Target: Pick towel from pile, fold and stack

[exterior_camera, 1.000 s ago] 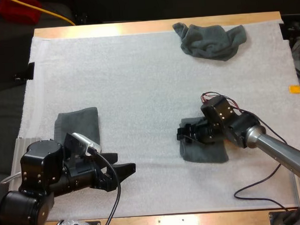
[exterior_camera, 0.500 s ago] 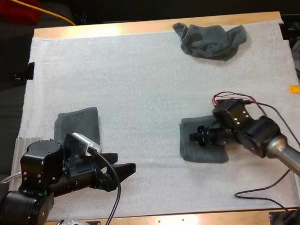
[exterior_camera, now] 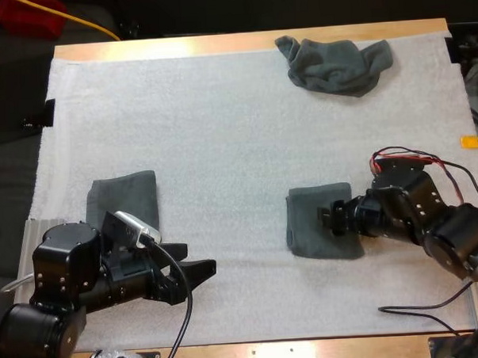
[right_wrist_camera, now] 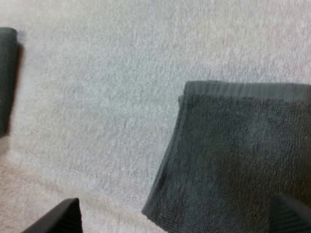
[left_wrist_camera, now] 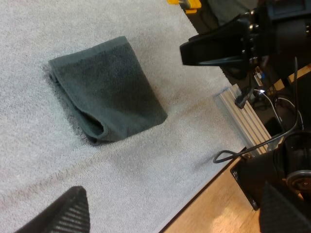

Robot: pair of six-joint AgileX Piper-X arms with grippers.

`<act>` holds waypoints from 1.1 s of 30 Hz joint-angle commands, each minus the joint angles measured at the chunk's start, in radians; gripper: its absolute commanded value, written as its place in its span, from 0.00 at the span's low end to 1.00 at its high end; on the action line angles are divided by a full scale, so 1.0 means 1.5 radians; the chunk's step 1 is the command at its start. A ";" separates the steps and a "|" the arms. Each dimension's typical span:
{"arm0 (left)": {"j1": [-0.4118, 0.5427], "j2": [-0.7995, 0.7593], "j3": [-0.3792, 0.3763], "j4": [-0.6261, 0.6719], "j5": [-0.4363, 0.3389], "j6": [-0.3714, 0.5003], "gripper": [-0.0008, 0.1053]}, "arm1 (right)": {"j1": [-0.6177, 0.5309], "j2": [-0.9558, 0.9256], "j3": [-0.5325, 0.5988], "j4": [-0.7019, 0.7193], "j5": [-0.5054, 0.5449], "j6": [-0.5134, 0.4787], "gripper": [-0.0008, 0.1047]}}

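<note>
We have drawn our right gripper back to the right, from the left edge of the folded towel to its right side. Most of the towel's top surface is now uncovered.

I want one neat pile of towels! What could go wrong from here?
The open right gripper hovers at the edge of one folded towel, far from the other folded towel. Lifted by one edge, it might unfold on the way. The left arm overlaps that other towel's near end, so stacking there could land crooked. The crumpled towel lies at the far edge of the mat, and a pull might drag it off.
</note>
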 commanded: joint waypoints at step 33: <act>0.001 -0.002 -0.006 0.002 0.021 0.000 0.66 | 0.000 0.059 -0.005 -0.036 0.033 -0.037 0.71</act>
